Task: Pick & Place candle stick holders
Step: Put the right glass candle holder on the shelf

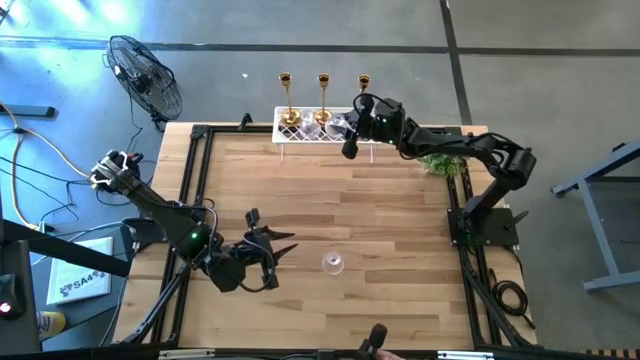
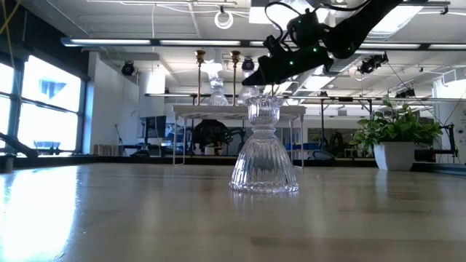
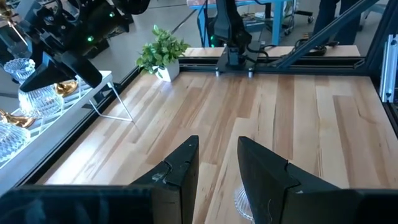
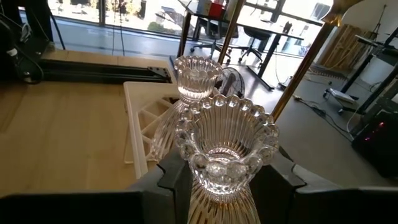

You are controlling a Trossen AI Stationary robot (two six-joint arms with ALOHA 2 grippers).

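A glass holder (image 2: 263, 149) stands mid-desk beside the left gripper (image 1: 285, 243), jaws apart; the right gripper (image 4: 224, 180) jaws clamp another glass holder (image 4: 225, 152) over the rack (image 1: 300, 132).

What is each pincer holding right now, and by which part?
The right pincer grips a glass holder just below its beaded cup, over the rack. The left pincer holds nothing; it is open.

Wooden table (image 1: 380, 210) taken as landmark, white lattice rack (image 1: 300, 137) set at its far edge, small green plant (image 1: 441, 163) placed at its far right corner, black floor fan (image 1: 146, 76) seen beyond its far left corner
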